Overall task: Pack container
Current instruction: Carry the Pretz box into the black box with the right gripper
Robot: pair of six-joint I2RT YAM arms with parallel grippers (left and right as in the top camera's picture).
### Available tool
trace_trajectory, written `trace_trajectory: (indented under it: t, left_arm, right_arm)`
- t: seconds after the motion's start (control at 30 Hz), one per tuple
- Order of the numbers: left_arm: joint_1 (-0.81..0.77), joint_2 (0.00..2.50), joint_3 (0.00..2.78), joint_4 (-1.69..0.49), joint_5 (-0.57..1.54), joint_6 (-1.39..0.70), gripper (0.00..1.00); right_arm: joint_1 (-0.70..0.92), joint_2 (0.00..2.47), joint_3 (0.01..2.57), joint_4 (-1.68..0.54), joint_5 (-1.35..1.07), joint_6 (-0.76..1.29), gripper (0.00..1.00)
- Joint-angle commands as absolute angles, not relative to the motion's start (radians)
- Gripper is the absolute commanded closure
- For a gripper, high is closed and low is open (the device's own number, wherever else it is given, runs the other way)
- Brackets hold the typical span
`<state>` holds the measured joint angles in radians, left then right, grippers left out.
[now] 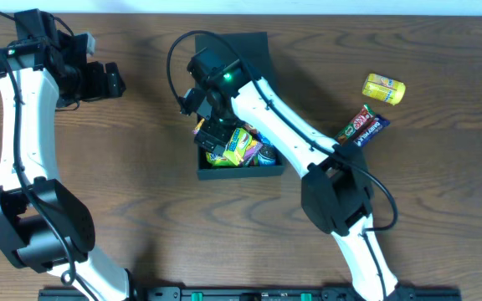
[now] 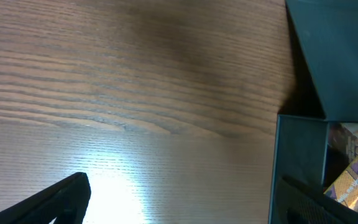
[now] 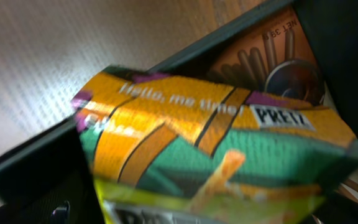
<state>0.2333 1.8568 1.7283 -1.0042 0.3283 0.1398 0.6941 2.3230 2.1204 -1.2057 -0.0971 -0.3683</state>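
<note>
The dark container [image 1: 239, 174] sits mid-table with its flap lid [image 1: 245, 50] folded back, and several snack packets lie inside. My right gripper [image 1: 212, 125] hangs over the box's left part. In the right wrist view its jaws [image 3: 210, 214] stand wide, and a green-and-orange Pretz packet [image 3: 216, 143] lies blurred between them over the box wall [image 3: 36, 168]. The same packet [image 1: 239, 144] shows in the box from above. My left gripper [image 1: 107, 81] is open at the far left, well away from the box, with bare table between its fingers [image 2: 67, 199].
A yellow packet [image 1: 384, 89] and wrapped snack bars [image 1: 362, 125] lie on the table right of the box. A brown snack box [image 3: 266, 56] lies under the Pretz packet. The left wrist view catches the container's corner [image 2: 300, 168] and lid [image 2: 340, 56].
</note>
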Motion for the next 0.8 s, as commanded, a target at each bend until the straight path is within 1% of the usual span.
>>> trace_trajectory:
  t: [0.0,0.3,0.4,0.47,0.6,0.77]
  left_arm:
    - [0.237,1.844,1.730,-1.005,0.346,0.162,0.05]
    - [0.237,1.844,1.730,-1.005,0.357,0.162,0.05]
    - [0.237,1.844,1.730,-1.005,0.357,0.162,0.04]
    - [0.237,1.844,1.730,-1.005,0.357,0.162,0.05]
    - [0.237,1.844,1.730,-1.005,0.357,0.162,0.05]
    - [0.237,1.844,1.730,-1.005,0.357,0.162,0.05]
  right_arm:
    - [0.701,2.302,2.094,-1.187,-0.038,-0.306,0.01]
    - [0.701,2.307,2.065,-1.152,-0.030,-0.307,0.01]
    - [0.699,2.308,2.065,-1.151,-0.029,-0.312,0.10]
    - [0.699,2.308,2.065,-1.151,-0.027,-0.323,0.14]
    - [0.699,2.308,2.065,-1.151,-0.026,-0.323,0.19]
    - [0.699,2.308,2.065,-1.151,-0.026,-0.345,0.21]
